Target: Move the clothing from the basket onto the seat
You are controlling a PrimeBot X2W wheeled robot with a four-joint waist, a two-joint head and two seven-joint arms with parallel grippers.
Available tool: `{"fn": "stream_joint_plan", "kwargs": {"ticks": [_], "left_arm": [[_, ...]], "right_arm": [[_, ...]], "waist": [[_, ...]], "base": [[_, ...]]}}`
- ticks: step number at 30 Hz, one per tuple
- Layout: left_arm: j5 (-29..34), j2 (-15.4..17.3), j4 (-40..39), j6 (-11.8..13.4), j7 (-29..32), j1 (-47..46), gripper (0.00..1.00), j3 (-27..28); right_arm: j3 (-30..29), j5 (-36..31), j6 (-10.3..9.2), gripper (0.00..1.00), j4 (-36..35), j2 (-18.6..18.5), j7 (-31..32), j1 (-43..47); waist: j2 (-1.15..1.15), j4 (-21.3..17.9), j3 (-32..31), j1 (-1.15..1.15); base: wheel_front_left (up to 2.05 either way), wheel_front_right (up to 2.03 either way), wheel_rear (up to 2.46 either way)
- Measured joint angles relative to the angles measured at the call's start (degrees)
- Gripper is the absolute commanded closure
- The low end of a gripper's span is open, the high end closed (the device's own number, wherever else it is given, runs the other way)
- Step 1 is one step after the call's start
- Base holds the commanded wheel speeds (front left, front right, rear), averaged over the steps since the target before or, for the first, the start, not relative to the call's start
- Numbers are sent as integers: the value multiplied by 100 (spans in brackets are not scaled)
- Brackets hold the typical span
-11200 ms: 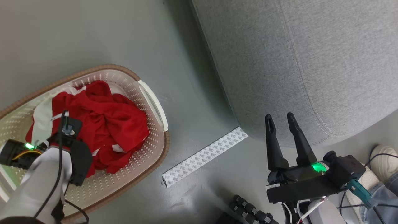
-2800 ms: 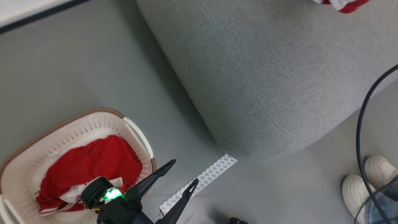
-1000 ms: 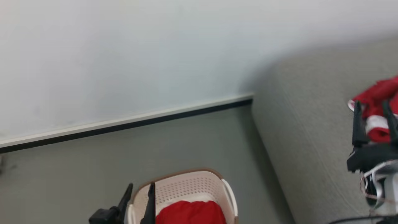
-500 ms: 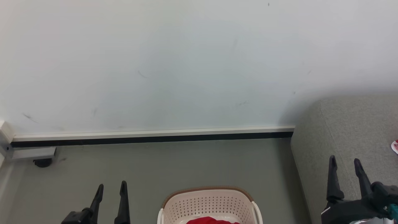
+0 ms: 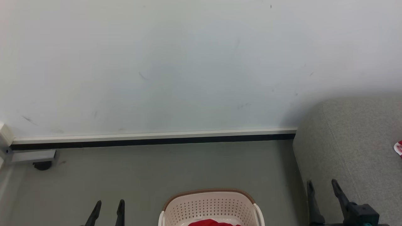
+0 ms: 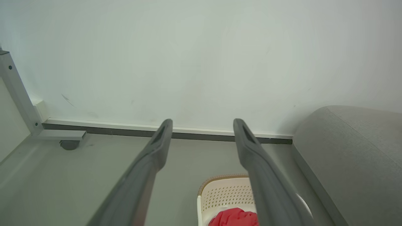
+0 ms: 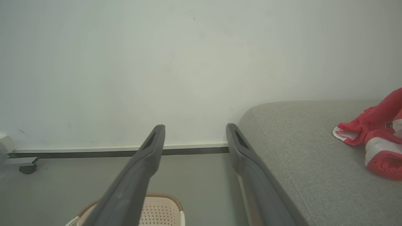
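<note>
The cream basket (image 5: 209, 204) with its brown rim sits on the floor at the bottom middle of the head view, red clothing (image 5: 215, 223) showing inside it. In the left wrist view the basket (image 6: 224, 196) and red clothing (image 6: 235, 217) lie low between the fingers. The grey seat (image 5: 355, 150) fills the right side; a red and white garment (image 7: 375, 136) lies on the seat (image 7: 314, 163). My left gripper (image 5: 108, 205) stands open left of the basket, empty. My right gripper (image 5: 322, 186) stands open over the seat's near edge, empty.
A pale wall (image 5: 188, 62) with a white and black skirting (image 5: 157, 138) faces me. A metal frame foot with a caster (image 5: 40, 158) stands at the left by the wall. Grey floor (image 5: 157, 169) lies between wall and basket.
The head view rose and turned from the seat toward the wall, then settled. Over the last half second both grippers sank lower in that view, still open; the right one moved left.
</note>
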Motion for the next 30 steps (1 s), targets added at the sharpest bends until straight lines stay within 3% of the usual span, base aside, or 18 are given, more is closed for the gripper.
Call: {"fn": "stream_joint_plan", "kwargs": {"ticks": [13, 30], "left_arm": [[266, -91, 34, -136, 0, 184, 0, 450], [475, -144, 55, -243, 0, 253, 0, 561]], "right_arm": [[193, -57, 0, 0, 302, 4, 36, 123], [247, -32, 0, 0, 244, 4, 25, 179]], "waist": [[0, -120, 62, 0], [0, -215, 35, 0]], "base": [[0, 0, 0], [0, 0, 0]]}}
